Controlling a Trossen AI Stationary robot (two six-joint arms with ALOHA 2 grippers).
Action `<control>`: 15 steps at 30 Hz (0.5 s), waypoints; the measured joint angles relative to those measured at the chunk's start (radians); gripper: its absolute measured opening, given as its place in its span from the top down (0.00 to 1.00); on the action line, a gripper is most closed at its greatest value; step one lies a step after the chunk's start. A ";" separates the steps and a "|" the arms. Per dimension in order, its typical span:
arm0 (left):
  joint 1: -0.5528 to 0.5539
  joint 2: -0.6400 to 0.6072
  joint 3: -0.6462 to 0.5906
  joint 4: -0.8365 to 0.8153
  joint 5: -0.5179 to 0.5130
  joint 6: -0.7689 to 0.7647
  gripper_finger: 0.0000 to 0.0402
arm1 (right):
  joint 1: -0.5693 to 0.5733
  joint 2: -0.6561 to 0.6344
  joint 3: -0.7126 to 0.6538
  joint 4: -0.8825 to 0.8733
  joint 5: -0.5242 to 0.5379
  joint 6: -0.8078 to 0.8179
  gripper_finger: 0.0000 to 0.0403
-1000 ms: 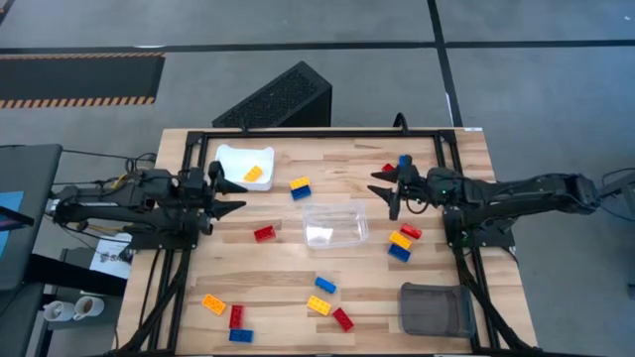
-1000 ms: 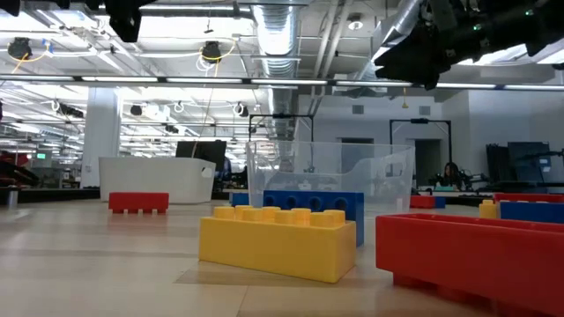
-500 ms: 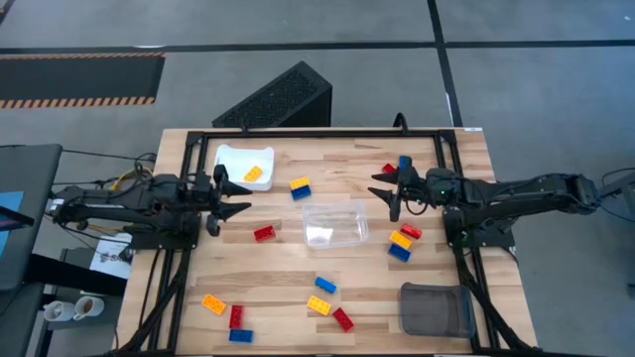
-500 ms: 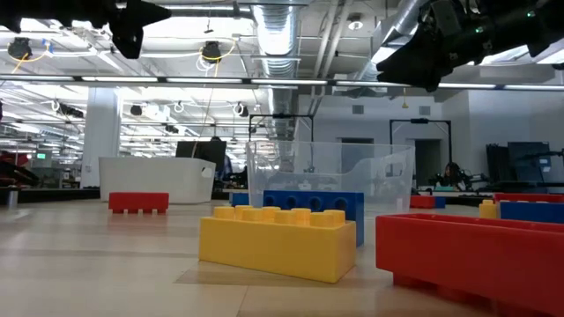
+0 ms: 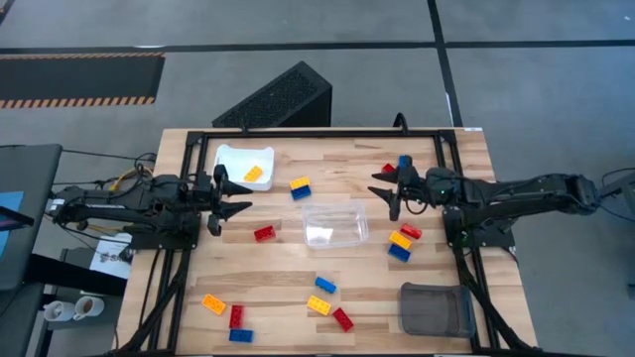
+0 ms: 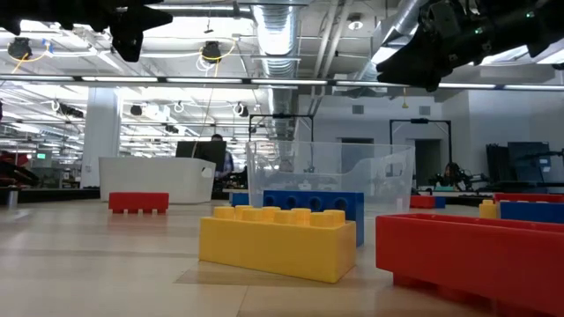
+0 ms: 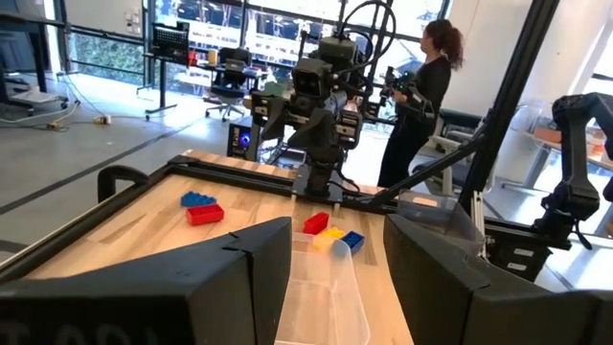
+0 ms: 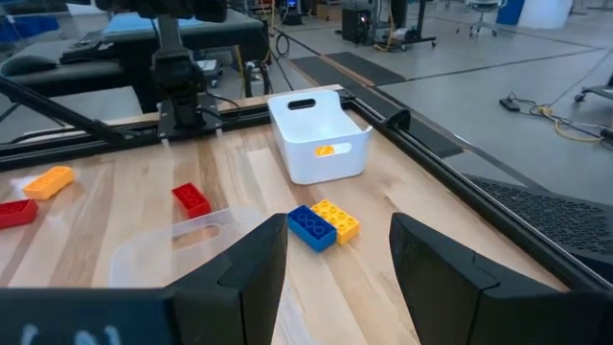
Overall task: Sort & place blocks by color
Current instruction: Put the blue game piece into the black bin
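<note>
Hovering, jaws apart: left gripper [image 5: 234, 196] | right gripper [image 5: 383, 190] | person [image 7: 414, 94] in left-wrist and low views

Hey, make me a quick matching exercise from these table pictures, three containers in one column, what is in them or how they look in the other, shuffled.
Column one:
1. white bin
2. clear tub
3. grey container

Column two:
A. dark walls, at the table's near right corner, no block visible inside
B. holds one yellow-orange block
C. see-through, at the table's middle, no block inside

Pairs: 1-B, 2-C, 3-A
</note>
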 joint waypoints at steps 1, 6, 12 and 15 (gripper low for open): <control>0.000 0.000 0.000 0.000 0.000 0.003 0.62 | -0.006 0.000 0.000 0.000 0.001 0.000 0.48; 0.000 0.000 0.000 -0.002 0.000 0.013 0.62 | -0.017 0.000 0.000 -0.008 0.003 0.000 0.48; 0.000 0.000 0.000 -0.020 0.000 0.013 0.62 | -0.017 -0.009 -0.001 -0.065 0.003 0.000 0.48; 0.000 0.000 0.000 -0.022 0.000 0.013 0.62 | -0.017 -0.015 -0.001 -0.105 0.004 0.005 0.48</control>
